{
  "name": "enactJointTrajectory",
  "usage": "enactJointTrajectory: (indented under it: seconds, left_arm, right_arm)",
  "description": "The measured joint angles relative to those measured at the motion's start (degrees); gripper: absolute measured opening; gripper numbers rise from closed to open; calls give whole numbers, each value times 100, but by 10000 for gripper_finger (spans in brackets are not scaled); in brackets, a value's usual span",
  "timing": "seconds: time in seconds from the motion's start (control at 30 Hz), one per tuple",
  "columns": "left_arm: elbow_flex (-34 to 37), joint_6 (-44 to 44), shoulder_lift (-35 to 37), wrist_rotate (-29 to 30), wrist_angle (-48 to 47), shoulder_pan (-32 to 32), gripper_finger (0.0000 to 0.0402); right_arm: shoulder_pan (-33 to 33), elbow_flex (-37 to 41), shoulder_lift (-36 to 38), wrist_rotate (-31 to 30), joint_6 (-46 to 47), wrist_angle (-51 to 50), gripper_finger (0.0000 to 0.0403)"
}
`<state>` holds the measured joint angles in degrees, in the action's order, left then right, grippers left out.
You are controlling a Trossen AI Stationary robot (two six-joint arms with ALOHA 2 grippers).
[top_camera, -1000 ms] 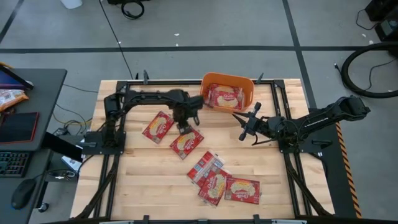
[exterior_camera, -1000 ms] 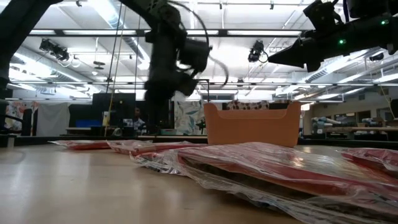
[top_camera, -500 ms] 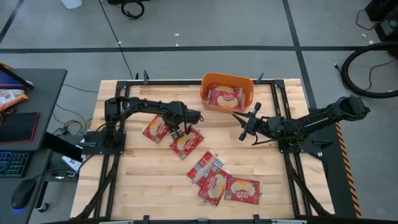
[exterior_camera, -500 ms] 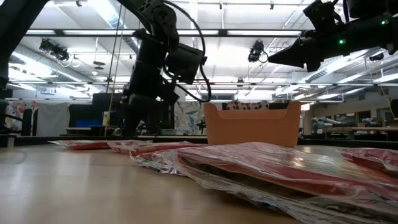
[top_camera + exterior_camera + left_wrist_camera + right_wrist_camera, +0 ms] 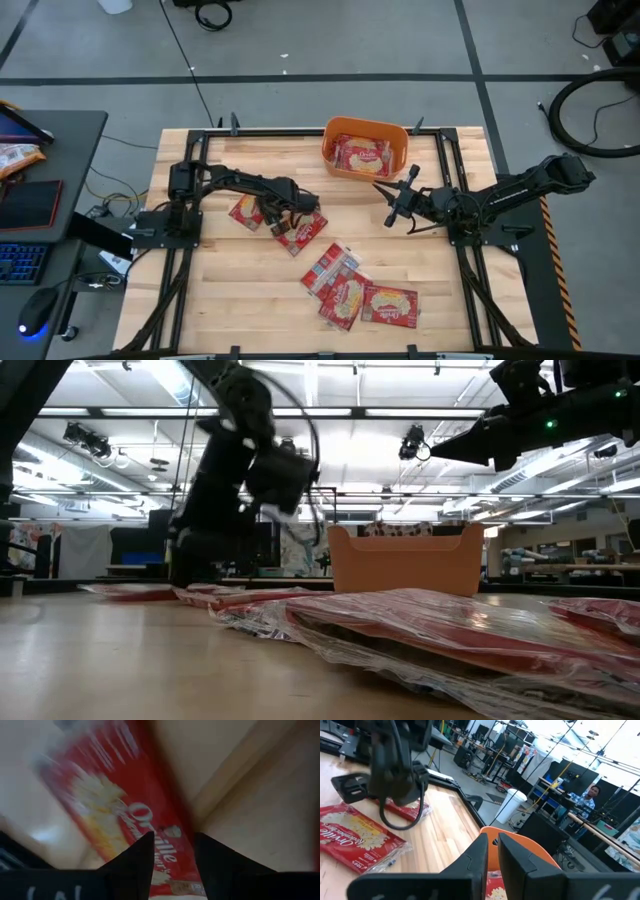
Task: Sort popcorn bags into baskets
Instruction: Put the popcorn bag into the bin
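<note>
Several flat red popcorn packets lie on the wooden table. Two sit left of centre [image 5: 243,212] [image 5: 302,232], and a loose pile of three lies toward the near edge [image 5: 345,290]. One more lies inside the orange basket [image 5: 367,150] at the far edge. My left gripper [image 5: 273,218] is open and low, pointing down between the two left packets. In its wrist view a red packet [image 5: 125,820] runs under its fingers [image 5: 173,847]. My right gripper [image 5: 390,203] is shut and hovers right of centre, just near of the basket [image 5: 520,851]. My left gripper comes at the red packet [image 5: 165,852] from above, pointing down, with one finger over the printed face and the other at its edge. Whether the fingertips touch the foil I cannot tell. The packet lies flat on the table.
Black frame rails [image 5: 178,270] [image 5: 470,270] run along the table's left and right sides. A desk with a keyboard, a mouse and an orange snack bag [image 5: 15,155] stands beyond the left edge. Bare wood lies between the arms [image 5: 350,225]. A person [image 5: 592,792] shows far off in the room.
My left gripper has swung away from the basket, toward the table's left and near edges. It has come down low over the two left packets. The right arm and the packets have kept still.
</note>
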<state>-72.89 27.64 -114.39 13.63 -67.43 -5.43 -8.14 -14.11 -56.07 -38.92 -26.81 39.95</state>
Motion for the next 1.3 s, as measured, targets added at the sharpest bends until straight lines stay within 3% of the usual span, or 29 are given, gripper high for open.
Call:
enactJointTrajectory:
  seconds: [0.17,0.47,0.57,0.8,1.07,1.3]
  left_arm:
    - [464,-25,35,-141,269,-105,142]
    - [436,-136,15,-97,260,-114,137]
    - [568,-151,24,-47,350,-107,113]
    - [601,-495,16,77,358,-112,16]
    - [-320,-1208,5,214,-439,-174,6]
    - [-1680,-1775,17,236,-905,-225,5]
  right_arm:
    - [-9,0,0,0,-19,82,48]
    - [-11,0,0,0,-17,35,48]
    - [-11,0,0,0,-26,56,48]
    - [-14,0,0,0,-27,45,48]
    - [-24,0,0,-2,-12,26,48]
    - [-31,0,0,-24,-10,25,48]
